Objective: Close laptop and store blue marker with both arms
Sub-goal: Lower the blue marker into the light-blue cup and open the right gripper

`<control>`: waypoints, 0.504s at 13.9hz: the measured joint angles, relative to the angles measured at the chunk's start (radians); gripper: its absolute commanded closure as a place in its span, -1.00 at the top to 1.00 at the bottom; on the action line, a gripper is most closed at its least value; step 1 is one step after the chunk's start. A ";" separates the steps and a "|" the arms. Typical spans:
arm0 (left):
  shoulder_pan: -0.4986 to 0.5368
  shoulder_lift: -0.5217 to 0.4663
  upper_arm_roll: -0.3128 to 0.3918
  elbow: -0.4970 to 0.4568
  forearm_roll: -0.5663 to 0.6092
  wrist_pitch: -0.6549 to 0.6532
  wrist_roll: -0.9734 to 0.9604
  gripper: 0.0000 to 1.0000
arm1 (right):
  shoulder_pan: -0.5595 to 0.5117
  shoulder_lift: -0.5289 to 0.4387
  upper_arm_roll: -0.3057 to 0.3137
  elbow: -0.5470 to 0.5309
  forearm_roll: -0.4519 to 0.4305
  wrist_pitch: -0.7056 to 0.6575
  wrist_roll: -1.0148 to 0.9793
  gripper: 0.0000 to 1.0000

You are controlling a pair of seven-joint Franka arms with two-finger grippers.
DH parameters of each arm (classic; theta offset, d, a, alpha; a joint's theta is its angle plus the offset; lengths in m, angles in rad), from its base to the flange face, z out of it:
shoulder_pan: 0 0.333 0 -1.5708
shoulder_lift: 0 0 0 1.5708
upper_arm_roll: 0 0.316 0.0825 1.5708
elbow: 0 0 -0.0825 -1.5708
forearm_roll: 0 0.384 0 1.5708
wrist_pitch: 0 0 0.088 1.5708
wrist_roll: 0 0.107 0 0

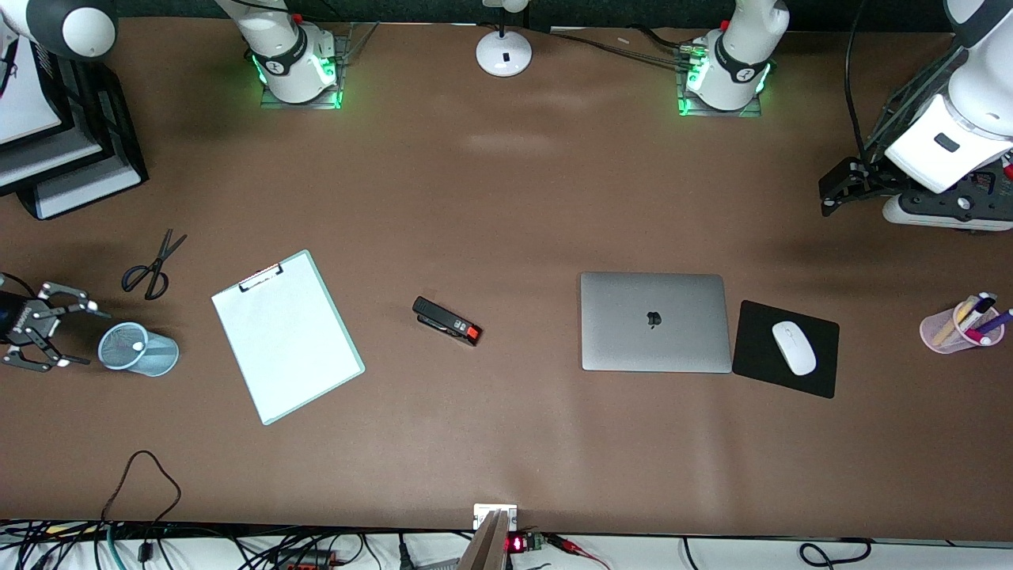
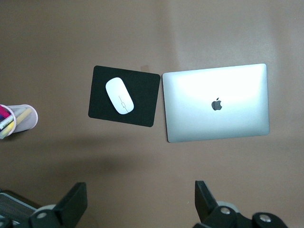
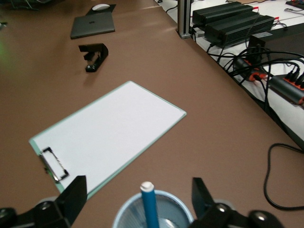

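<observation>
Front view: the slim silver-grey laptop (image 1: 654, 321) lies shut, lid down and logo up, in the middle of the desk toward the left arm's end, just beside the black mouse pad (image 1: 786, 348). At the desk edge by the right arm's end, the right gripper (image 1: 49, 336) hangs released just beside the pale-blue mesh cup (image 1: 139, 349); a whitish tip shows inside the cup. The left gripper (image 1: 840, 186) waits high near the desk edge at its own end

Left wrist view: the laptop (image 2: 216, 102) lies flat and closed under the camera, the black fingers (image 2: 205, 199) spread wide and empty above bare desk

Right wrist view: the slim bright-blue marker (image 3: 149, 204) stands upright in the mesh cup (image 3: 153, 213), whitish end up, directly between the parted fingers (image 3: 72, 194), which grip nothing. Both parts of the task look done
</observation>
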State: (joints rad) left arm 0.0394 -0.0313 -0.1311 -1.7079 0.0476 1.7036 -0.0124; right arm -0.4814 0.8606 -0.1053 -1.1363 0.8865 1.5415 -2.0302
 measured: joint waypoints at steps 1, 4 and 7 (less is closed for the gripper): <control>0.000 0.000 0.000 0.000 0.000 0.000 0.000 1.00 | 0.001 -0.015 0.000 0.016 -0.018 -0.023 0.040 1.00; 0.000 0.000 0.000 0.000 0.000 0.000 0.000 1.00 | 0.015 -0.050 0.001 0.080 -0.063 -0.100 0.165 1.00; 0.000 0.000 0.000 0.000 0.000 -0.002 0.000 1.00 | 0.063 -0.094 0.004 0.134 -0.141 -0.124 0.281 1.00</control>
State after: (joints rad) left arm 0.0397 -0.0311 -0.1313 -1.7079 0.0476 1.7019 -0.0124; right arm -0.4188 0.7662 -0.1017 -1.0022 0.7458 1.4177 -1.7495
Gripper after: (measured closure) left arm 0.000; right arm 0.000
